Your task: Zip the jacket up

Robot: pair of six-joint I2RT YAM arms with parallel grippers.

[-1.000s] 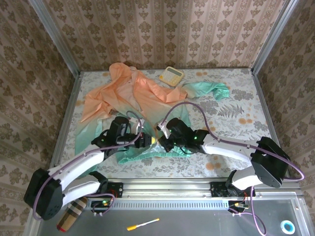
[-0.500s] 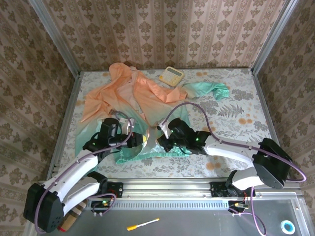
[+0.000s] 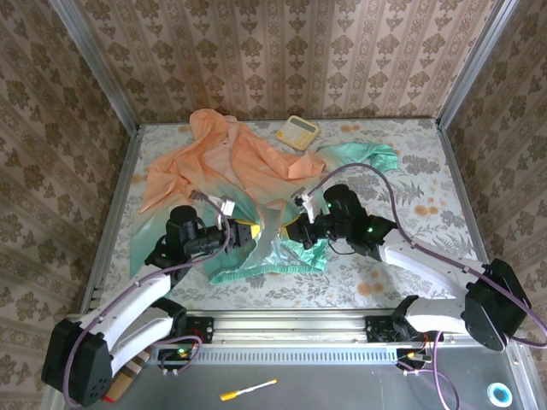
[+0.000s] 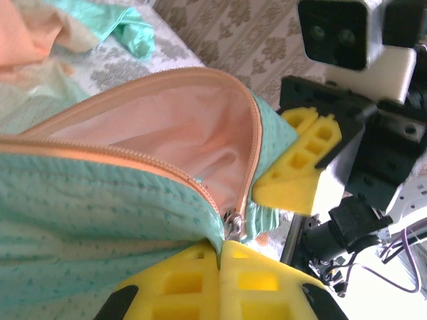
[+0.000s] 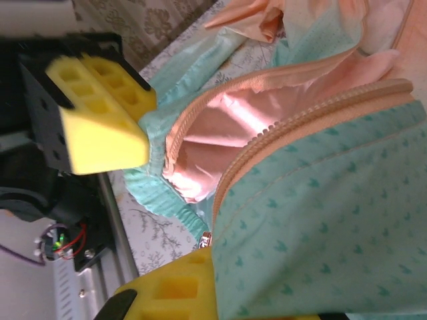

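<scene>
surface: patterned table (image 3: 419,213) is carrying everything, a metal rail running along its near edge
room: damask-papered walls (image 3: 282,51) are closing in three sides, with metal posts standing at the corners
jacket (image 3: 222,162): is lying crumpled on the left-centre of the table, the peach-orange part spreading to the far left, the mint part bunching near the front edge, one mint sleeve trailing off to the far right
zipper (image 4: 133,163): is gaping open, its two orange rows curving apart and showing pale peach lining
left gripper (image 3: 252,232): is clenching the mint hem at the zipper's bottom end, yellow pads (image 4: 253,283) pressing together, a small metal slider (image 4: 233,223) sitting just above them
right gripper (image 3: 295,231): is clamping the mint front panel beside the other zipper row, fabric draping over its yellow pad (image 5: 173,287)
spacing: the two grippers are facing each other, close together, over the hem
calculator (image 3: 297,131): is sitting at the far edge, just beside the orange fabric
below the rail: a yellow pen (image 3: 248,390) is lying on the grey sheet
</scene>
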